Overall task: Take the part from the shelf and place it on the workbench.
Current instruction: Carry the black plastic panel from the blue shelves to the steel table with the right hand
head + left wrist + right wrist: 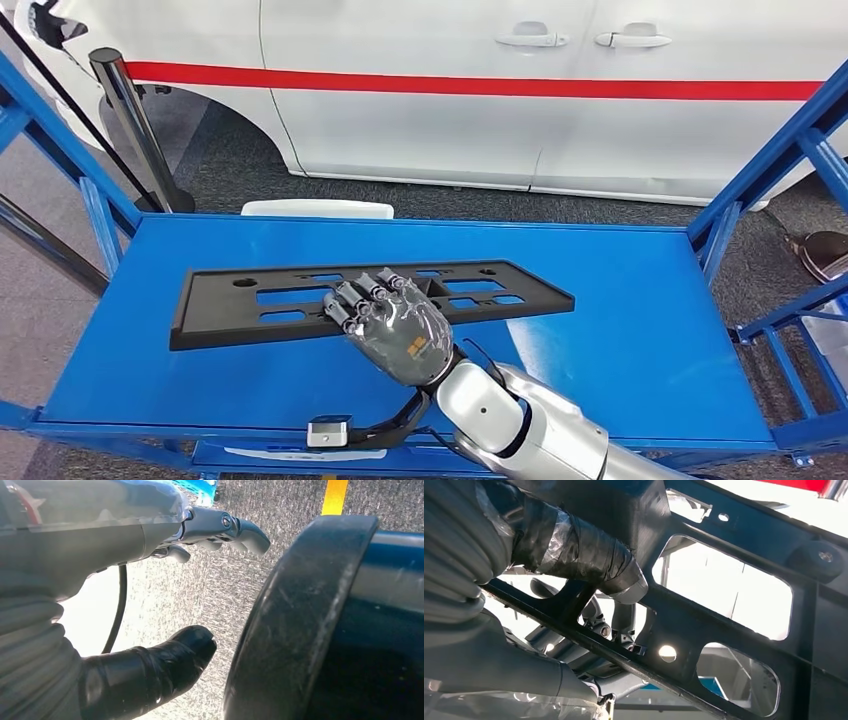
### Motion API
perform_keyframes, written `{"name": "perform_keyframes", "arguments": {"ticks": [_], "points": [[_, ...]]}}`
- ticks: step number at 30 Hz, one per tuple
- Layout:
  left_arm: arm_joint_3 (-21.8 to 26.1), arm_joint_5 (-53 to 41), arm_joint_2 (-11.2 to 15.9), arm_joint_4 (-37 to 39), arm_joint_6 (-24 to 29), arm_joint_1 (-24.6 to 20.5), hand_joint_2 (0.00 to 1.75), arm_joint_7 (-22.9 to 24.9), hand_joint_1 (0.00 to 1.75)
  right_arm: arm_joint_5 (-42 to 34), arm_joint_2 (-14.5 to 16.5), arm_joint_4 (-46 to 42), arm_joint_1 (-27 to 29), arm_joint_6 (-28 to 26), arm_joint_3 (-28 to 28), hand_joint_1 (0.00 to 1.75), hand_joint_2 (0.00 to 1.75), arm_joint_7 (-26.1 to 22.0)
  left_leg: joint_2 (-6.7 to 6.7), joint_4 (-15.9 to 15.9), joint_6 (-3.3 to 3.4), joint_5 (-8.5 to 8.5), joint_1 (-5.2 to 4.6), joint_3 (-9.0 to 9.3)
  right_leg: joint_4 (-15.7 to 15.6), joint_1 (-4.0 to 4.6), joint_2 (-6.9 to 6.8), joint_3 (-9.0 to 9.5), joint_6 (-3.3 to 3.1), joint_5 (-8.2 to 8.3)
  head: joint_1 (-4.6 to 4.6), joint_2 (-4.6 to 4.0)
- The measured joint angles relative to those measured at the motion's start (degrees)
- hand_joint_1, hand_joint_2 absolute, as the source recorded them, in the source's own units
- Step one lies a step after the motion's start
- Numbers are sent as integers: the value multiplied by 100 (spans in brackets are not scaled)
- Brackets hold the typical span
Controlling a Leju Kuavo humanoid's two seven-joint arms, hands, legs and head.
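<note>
The part is a long, flat black plastic panel with several rectangular cut-outs, held up above the blue tabletop. My right hand reaches in from the front and grips its near edge around the middle, fingers curled over the top. In the right wrist view the taped thumb presses one face of the part while the fingers show through a cut-out on the other face. My left hand hangs over grey floor, its fingers apart and holding nothing.
A white car with a red stripe stands close behind the table. Blue frame uprights rise at both ends. A dark post stands at the back left, and a white object sits behind the far edge.
</note>
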Motion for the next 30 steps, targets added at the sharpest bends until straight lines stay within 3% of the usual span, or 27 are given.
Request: {"name": "perform_keyframes", "arguments": {"ticks": [1, 2, 4, 6, 8, 10, 13, 14, 16, 19, 21, 23, 27, 28, 30], "points": [[0, -1, 0, 0, -1, 1, 175, 1, 0, -1, -2, 10, 13, 0, -2, 175, 175, 0, -1, 10, -5, -6, 3, -2, 101, -21, -1, -50, 15, 37, -1, 0], [0, -2, -1, 0, -2, 1, 175, 2, 0, -1, -4, 18, 21, 0, -7, 175, 175, 0, -4, 22, -18, -16, 8, -3, -15, -43, -2, 5, 25, 181, 1, 0], [0, -3, -2, 0, -6, 0, 175, 2, 0, 1, -4, 25, 20, 0, -31, 175, 175, 0, -14, 57, -61, -51, 20, -1, -728, -72, -6, 351, 24, 567, 1, 0], [-1, -4, -2, 1, -9, -5, 175, 1, 0, 6, -2, 28, 10, 3, -57, 175, 175, -3, -21, 86, -128, -72, 19, -20, -1277, -44, -3, 619, -15, 741, -1, 0], [-2, -18, -2, 2, -11, -6, 175, 1, 0, 15, 1, 36, 1, 9, -67, 175, 175, -9, -25, 90, -202, -59, 19, -44, -1381, 3, 2, 653, -74, 738, -3, 0], [-2, -33, -2, 2, -11, -4, 175, 1, 0, 24, 5, 41, -5, 11, -72, 175, 175, -16, -27, 117, -275, -107, 31, -66, -1450, -10, -10, 645, -158, 773, -3, 0], [-2, -36, -2, 3, -13, -5, 175, 1, 0, 28, 23, 47, -20, 15, -75, 175, 175, -20, -27, 601, -340, -542, 51, -247, -1525, -26, -32, 619, -282, 853, -7, 0], [-2, -35, -2, 3, -13, -5, 175, 1, 0, 28, 27, 48, -23, 15, -75, 175, 175, -20, -27, 758, -347, -658, 52, -302, -1525, -25, -34, 608, -298, 862, -8, 0], [-2, -35, -2, 2, -12, -4, 175, 1, 0, 28, 30, 49, -25, 15, -75, 175, 175, -20, -27, 880, -352, -730, 53, -347, -1523, -22, -36, 600, -302, 867, -8, 0], [-2, -36, -2, 4, -13, 0, 175, 1, 0, 32, 33, 60, -22, 16, -75, 175, 175, -27, -26, 1330, -382, -907, 62, -485, -1504, -15, -45, 537, -304, 900, -8, 0], [-3, -37, -1, 6, -13, -6, 175, 2, 0, 39, 34, 76, -23, 17, -75, 175, 175, -40, -26, 924, -427, -693, 96, -156, -1432, -24, -47, 410, -263, 962, -9, 0], [-5, -38, 1, 7, -13, -15, 175, 3, 0, 44, 39, 85, -30, 19, -76, 175, 175, -49, -50, 230, -408, -408, 95, 266, -1358, -24, -38, 302, -187, 1028, -7, 0], [-10, -42, 0, 8, -15, -15, 175, 14, 0, 46, 50, 86, -45, 28, -78, 175, 175, -59, -64, 146, -247, -303, 60, 191, -1353, -23, -19, 249, -36, 1137, -2, 0], [-11, -43, 0, 9, -16, -16, 175, 16, 0, 47, 50, 87, -50, 31, -78, 175, 175, -59, -52, 138, -197, -252, 60, 158, -1281, -31, -18, 210, -9, 1036, -1, 0], [-17, -48, 0, 11, -22, -22, 175, 18, 0, 48, 50, 92, -59, 40, -78, 175, 175, -60, -28, 126, -112, -134, 65, 53, -790, -41, -21, 43, 21, 538, 4, 0]]}}
